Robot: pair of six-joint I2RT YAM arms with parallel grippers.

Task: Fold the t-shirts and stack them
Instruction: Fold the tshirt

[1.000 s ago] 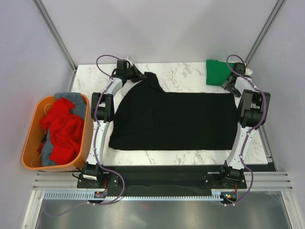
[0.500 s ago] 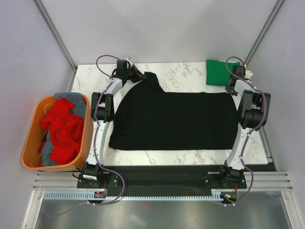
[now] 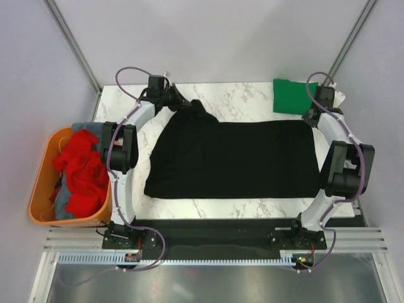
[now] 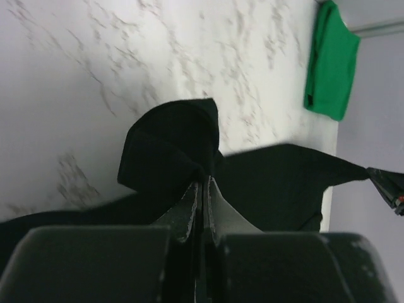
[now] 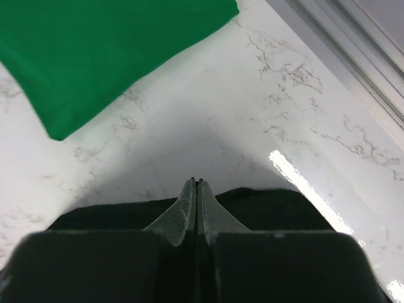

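Observation:
A black t-shirt (image 3: 233,158) lies spread across the middle of the marble table (image 3: 240,95). My left gripper (image 3: 189,106) (image 4: 203,180) is shut on its bunched far left corner (image 4: 170,145), which is lifted a little. My right gripper (image 3: 310,118) (image 5: 197,182) is shut at the shirt's far right corner (image 5: 265,205), where the cloth is drawn to a point. A folded bright green t-shirt (image 3: 290,96) (image 5: 107,50) (image 4: 329,60) rests at the far right. Red (image 3: 82,170) and grey (image 3: 95,128) t-shirts lie crumpled in the tub.
The orange plastic tub (image 3: 39,183) sits off the table's left edge. Grey walls and metal frame posts (image 3: 350,38) close in the far side and both flanks. The arm bases stand on a rail (image 3: 214,237) at the near edge.
The right gripper has shut at the black shirt's far right corner and lifted. Both elbows have swung outward. The left gripper stays shut on its corner.

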